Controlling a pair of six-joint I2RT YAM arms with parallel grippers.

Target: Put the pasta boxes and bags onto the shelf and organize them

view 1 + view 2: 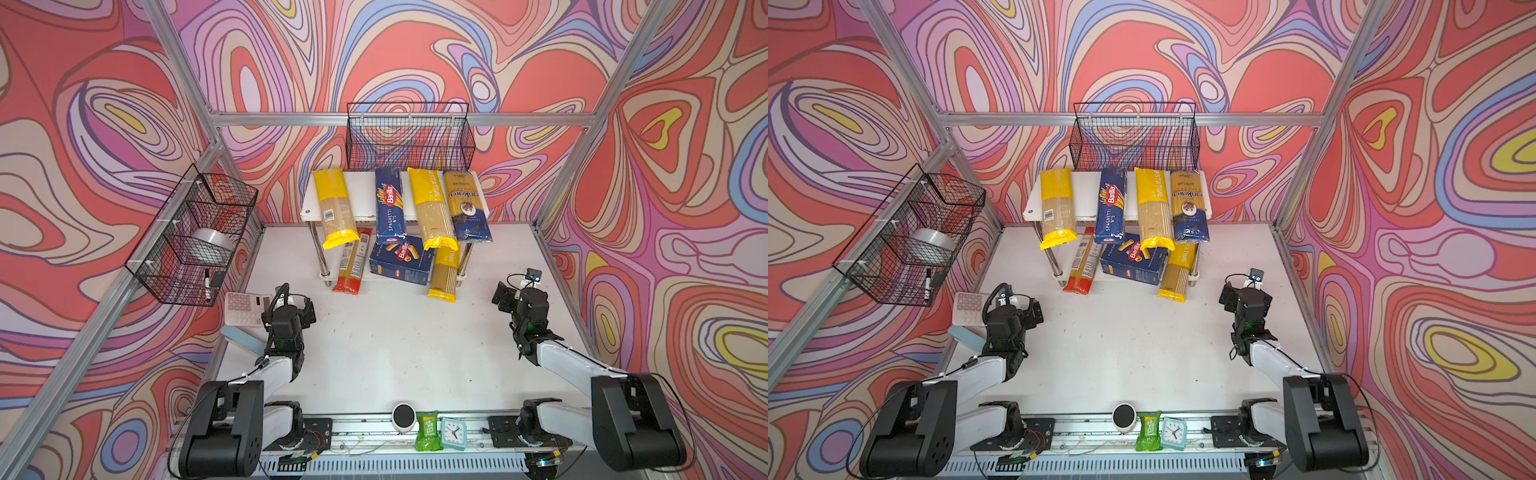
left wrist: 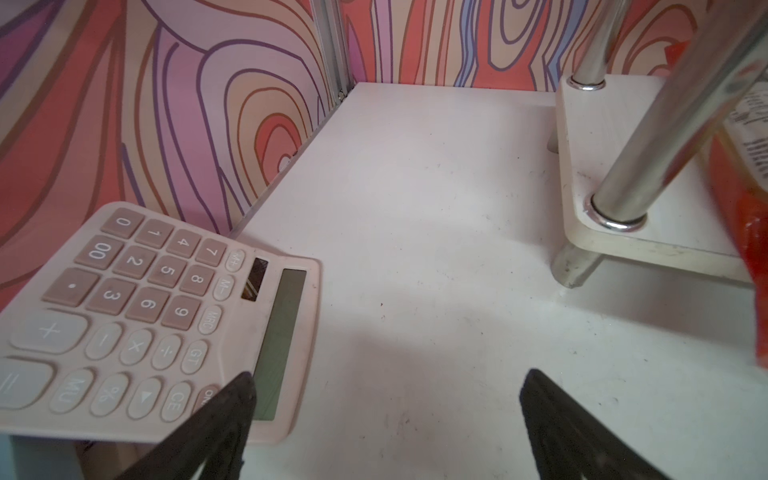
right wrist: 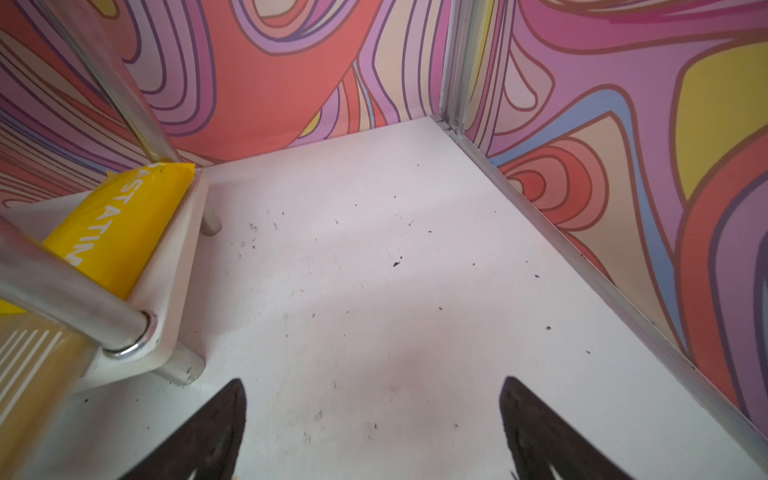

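The white shelf (image 1: 365, 195) stands at the back of the table. Across its top board lie a yellow-ended bag (image 1: 334, 208), the narrow spaghetti box (image 1: 390, 205), another yellow-ended bag (image 1: 430, 208) and a gold and dark blue bag (image 1: 467, 205). On the lower board rest a red-ended bag (image 1: 353, 264), the wide rigatoni box (image 1: 401, 259) and a third yellow-ended bag (image 3: 120, 232), all sticking out at the front. My left gripper (image 2: 386, 386) is open and empty over bare table beside a calculator. My right gripper (image 3: 374, 390) is open and empty right of the shelf.
A pink calculator (image 2: 158, 316) lies at the left table edge. Black wire baskets hang on the back wall (image 1: 409, 137) and the left wall (image 1: 195, 237). A round device (image 1: 404, 417), a green snack packet (image 1: 428, 432) and a small clock (image 1: 454, 434) sit along the front rail.
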